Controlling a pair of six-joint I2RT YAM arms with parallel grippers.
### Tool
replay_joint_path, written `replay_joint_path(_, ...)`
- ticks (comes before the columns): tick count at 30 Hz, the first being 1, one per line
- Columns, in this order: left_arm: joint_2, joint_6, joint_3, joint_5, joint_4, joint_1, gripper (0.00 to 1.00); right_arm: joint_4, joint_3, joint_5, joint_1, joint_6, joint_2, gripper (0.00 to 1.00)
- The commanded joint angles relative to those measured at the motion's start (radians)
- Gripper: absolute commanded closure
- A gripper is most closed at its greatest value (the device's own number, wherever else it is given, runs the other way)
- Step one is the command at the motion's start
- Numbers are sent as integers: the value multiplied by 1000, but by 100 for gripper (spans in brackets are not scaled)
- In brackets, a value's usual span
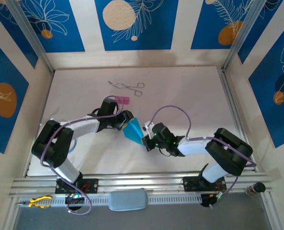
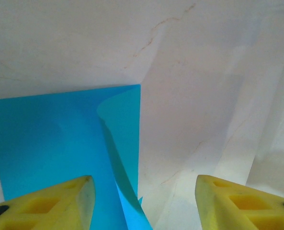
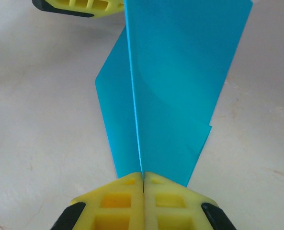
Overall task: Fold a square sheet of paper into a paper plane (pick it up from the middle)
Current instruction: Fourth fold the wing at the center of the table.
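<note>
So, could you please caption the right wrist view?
Right hand clamps the folded cyan paper at its crease.

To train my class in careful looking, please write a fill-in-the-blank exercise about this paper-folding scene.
1. The right gripper is ___ on the edge of the sheet of paper.
2. The left gripper has its jaws ___.
3. The colour of the sheet of paper is ___.
4. The small block near the metal forceps is coloured ___.

Missing words: shut; open; blue; pink.
</note>
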Motion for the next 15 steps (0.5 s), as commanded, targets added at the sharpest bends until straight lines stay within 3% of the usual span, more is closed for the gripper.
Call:
replay_joint_path(1, 16, -18, 15, 22, -2, 11, 52, -34, 23, 95, 28, -81, -27, 95)
replay_joint_path(4, 16, -23, 10, 21, 4, 11, 60, -29, 22, 127, 50, -114, -27, 93)
replay_joint_path(8, 10, -36, -1, 17, 21, 11, 81, -46, 34, 184, 74, -143, -13, 90)
replay_joint_path(15, -6, -59, -23, 7, 46, 11, 94, -56, 50, 293, 117, -188, 20, 84)
